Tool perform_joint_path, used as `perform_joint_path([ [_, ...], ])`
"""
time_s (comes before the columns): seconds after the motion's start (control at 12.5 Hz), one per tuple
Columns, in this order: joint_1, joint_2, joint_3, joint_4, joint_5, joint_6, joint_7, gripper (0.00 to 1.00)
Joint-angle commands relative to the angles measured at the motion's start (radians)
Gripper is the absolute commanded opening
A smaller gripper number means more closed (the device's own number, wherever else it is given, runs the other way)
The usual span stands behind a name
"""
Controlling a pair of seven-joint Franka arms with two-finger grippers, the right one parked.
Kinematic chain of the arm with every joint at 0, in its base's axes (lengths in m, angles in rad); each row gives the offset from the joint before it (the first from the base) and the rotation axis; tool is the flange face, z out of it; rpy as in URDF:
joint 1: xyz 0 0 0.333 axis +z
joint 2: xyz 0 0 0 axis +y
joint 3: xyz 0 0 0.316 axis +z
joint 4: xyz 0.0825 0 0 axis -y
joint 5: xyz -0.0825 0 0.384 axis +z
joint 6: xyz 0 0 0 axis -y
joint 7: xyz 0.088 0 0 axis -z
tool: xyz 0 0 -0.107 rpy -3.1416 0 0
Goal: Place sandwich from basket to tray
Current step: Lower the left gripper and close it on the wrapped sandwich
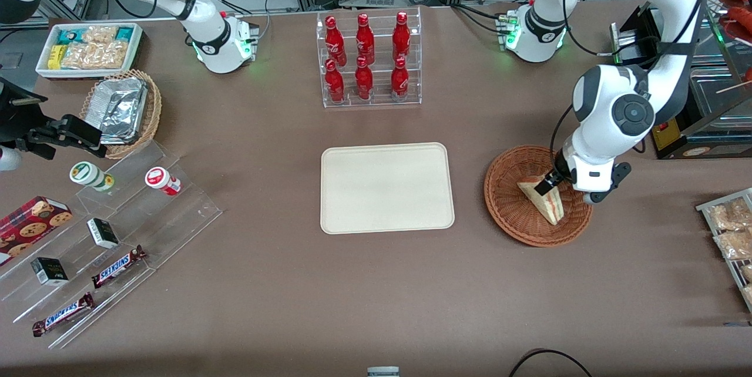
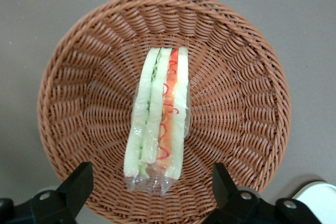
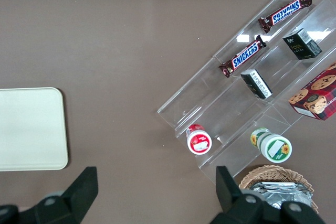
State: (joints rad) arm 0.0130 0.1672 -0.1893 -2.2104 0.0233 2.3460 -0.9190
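Brown table [image 1: 376,295], lab racks and cabling at its far edge; my stock on it as follows.

Front view. My gripper [image 1: 549,184] hangs well above the basket [image 1: 505,201], its fingers still well above the sandwich [image 1: 545,201]. The sandwich lies inside the basket, directly under the gripper, wedge tip pointing toward the camera. The tray [image 1: 387,187] lies flat and bare, sideways from the gripper toward the parked arm's end, with a strip of table between it and the basket. Also logged: a clear rack of red bottles [image 1: 368,60], farther from the camera than the tray.

Left wrist view. The basket [image 2: 94,77] fills the picture. The sandwich [image 2: 157,119] stands on edge at its centre, wrapped in clear film, with the green and red filling layers facing the camera. The fingers [image 2: 79,182] stand wide apart, one on each side of the wedge's near end, neither touching it that I can see.

Right wrist view. Part of the tray, a clear snack rack, the parked arm's fingers and another basket with foil in it; no sandwich.

Step, as I judge it: the approach is still under way and the grasp is not yet made. Next I would lower a good way, close across the bread faces gently, lift clear of the rim, then carry it to the tray.

View notes: only the wrist view shows the finger spacing and filling; only the front view shows the route to the tray.
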Motion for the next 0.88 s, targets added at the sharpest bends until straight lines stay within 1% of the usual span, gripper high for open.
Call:
perform_joint_path([
  [0.0,-0.002,0.029,-0.006,-0.005,0.012,0.044,-0.040,1.00],
  [0.16,-0.002,0.061,-0.006,-0.005,0.020,0.064,-0.038,1.00],
  [0.24,-0.002,0.073,-0.006,-0.005,0.053,0.076,-0.038,1.00],
  [0.4,-0.001,0.096,-0.004,-0.005,0.066,0.091,-0.040,1.00],
  [0.48,-0.001,0.103,-0.004,-0.005,0.067,0.096,-0.038,0.93],
  [0.56,-0.001,0.106,-0.004,-0.005,0.067,0.096,-0.037,0.72],
  [0.72,-0.001,0.104,-0.004,-0.006,0.067,0.096,-0.032,0.23],
  [0.8,-0.001,0.098,-0.004,-0.006,0.069,0.092,-0.027,0.13],
])
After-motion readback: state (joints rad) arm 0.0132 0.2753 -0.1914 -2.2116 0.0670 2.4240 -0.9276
